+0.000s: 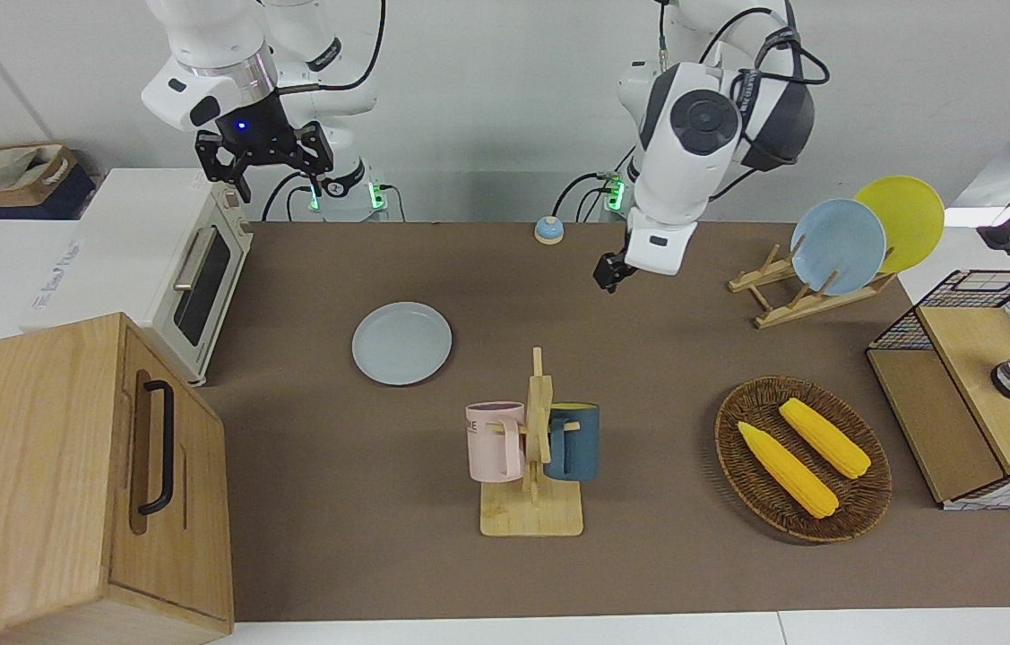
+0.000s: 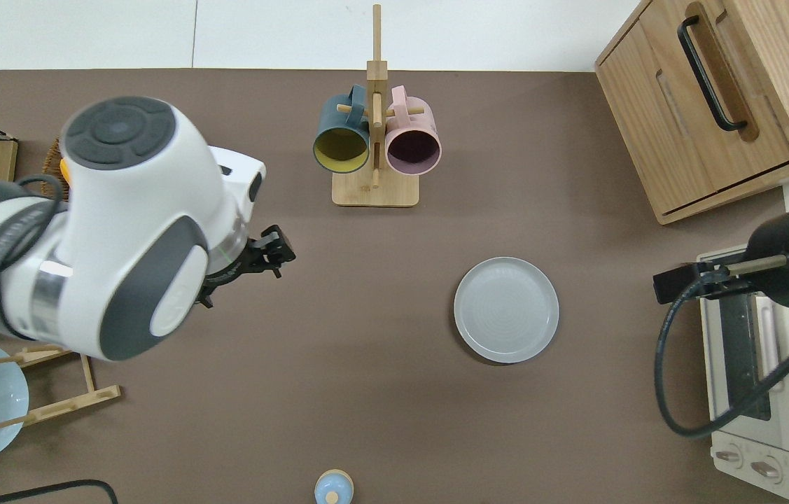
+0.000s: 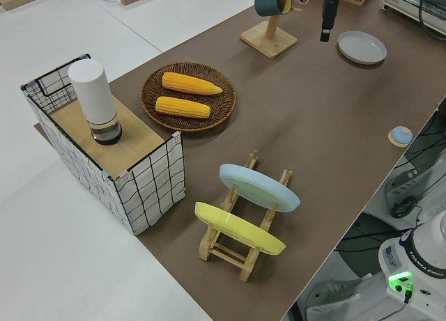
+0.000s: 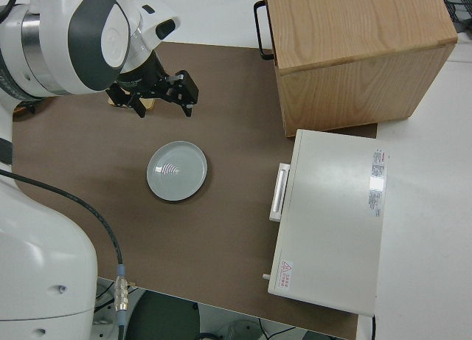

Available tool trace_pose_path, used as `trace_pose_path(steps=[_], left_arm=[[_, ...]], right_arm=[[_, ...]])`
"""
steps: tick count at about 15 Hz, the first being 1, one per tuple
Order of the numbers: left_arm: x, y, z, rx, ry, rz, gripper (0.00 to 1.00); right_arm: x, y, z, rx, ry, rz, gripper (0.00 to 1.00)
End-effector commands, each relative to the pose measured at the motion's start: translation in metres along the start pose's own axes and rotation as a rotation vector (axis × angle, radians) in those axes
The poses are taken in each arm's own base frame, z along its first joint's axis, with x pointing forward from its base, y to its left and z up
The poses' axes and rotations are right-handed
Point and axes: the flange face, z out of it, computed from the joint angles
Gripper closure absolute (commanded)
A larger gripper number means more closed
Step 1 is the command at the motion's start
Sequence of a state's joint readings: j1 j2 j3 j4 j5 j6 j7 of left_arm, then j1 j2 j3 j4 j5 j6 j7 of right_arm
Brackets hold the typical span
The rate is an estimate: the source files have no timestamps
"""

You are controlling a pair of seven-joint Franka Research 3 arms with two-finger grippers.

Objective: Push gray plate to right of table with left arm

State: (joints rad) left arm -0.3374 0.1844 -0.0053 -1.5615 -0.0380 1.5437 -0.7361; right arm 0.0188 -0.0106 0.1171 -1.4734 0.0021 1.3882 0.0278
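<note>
Lying flat on the table [image 2: 338, 392], the gray plate [image 2: 506, 310] has bare tabletop all around; left gripper [image 2: 281, 250], jaws open, hovers well apart; right arm parked.

Left arm [image 2: 121, 231] reaches over the table's middle, wrist angled down; left gripper [image 2: 275, 252] hangs in the air. Right arm parked.

A wide stretch of bare table [image 2: 338, 350] was seen between the left gripper [image 2: 275, 252] and the gray plate [image 2: 506, 309]. Farther from the robots, the mug rack [image 2: 374, 140] stood beside that path. Toward the right arm's end, the plate was hemmed by the toaster oven [image 2: 758, 392] and wooden cabinet [image 2: 723, 105].
</note>
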Motion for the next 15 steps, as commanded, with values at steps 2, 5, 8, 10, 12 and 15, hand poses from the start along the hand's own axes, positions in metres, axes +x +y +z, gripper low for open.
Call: trace_pose_path(steps=[2,5,8,10,12,15], left_arm=[[0.035,-0.079,-0.027,-0.006,-0.009,0.117,0.01],[0.054,-0.127,-0.040,0.010,0.028,0.180,0.01],[0.060,-0.151,-0.047,0.064,0.057,0.180,0.01],[0.067,-0.167,-0.047,0.075,0.053,0.247,0.01],[0.067,-0.190,-0.051,0.060,0.035,0.280,0.00],[0.065,-0.200,-0.051,0.053,0.027,0.316,0.00]], right_arm=[[-0.004,0.002,-0.004,0.010,-0.002,0.005,0.017],[-0.004,0.002,-0.004,0.009,-0.004,0.005,0.017],[-0.004,0.001,-0.004,0.009,-0.002,0.005,0.017],[-0.004,0.001,-0.004,0.009,-0.002,0.005,0.017],[-0.004,0.002,-0.004,0.010,-0.002,0.006,0.017],[-0.004,0.002,-0.004,0.010,-0.002,0.006,0.017]])
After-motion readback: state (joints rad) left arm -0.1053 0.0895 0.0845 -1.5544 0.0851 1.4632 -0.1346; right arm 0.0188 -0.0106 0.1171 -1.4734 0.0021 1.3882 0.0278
